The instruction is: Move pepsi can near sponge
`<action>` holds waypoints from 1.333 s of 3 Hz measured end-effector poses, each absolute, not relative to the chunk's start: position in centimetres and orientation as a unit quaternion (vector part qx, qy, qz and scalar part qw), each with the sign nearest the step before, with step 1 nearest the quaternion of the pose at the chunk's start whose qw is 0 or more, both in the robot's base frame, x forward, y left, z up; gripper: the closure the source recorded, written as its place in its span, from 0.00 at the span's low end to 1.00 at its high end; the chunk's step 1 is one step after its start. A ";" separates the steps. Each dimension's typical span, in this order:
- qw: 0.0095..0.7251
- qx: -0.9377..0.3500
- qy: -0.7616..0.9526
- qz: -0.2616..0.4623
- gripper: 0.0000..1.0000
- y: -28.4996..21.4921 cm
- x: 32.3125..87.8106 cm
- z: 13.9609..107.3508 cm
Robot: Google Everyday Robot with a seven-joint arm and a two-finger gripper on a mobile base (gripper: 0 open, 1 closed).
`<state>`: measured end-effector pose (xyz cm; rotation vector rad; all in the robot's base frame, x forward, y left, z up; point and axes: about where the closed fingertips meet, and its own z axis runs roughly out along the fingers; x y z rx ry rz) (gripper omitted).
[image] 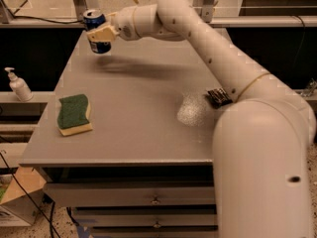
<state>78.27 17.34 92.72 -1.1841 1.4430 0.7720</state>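
Note:
The blue pepsi can [97, 31] with a silver top is at the far left of the grey table [143, 108], lifted a little above it and slightly tilted. My gripper [101, 33] is shut on the pepsi can, one pale finger across its front. The sponge [74, 114], dark green on top with a pale yellow base, lies flat near the table's front left edge, well in front of the can.
A black snack wrapper [218, 97] lies at the table's right, partly behind my arm. A white pump bottle [19, 85] stands on a lower shelf left of the table. My arm spans the table from right front to far left.

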 end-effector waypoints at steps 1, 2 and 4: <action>0.500 -0.524 0.589 0.359 1.00 15.0 73.5 92.0; 0.480 -0.532 0.564 0.409 1.00 12.9 69.1 90.7; 0.465 -0.535 0.531 0.464 0.82 10.1 62.1 89.4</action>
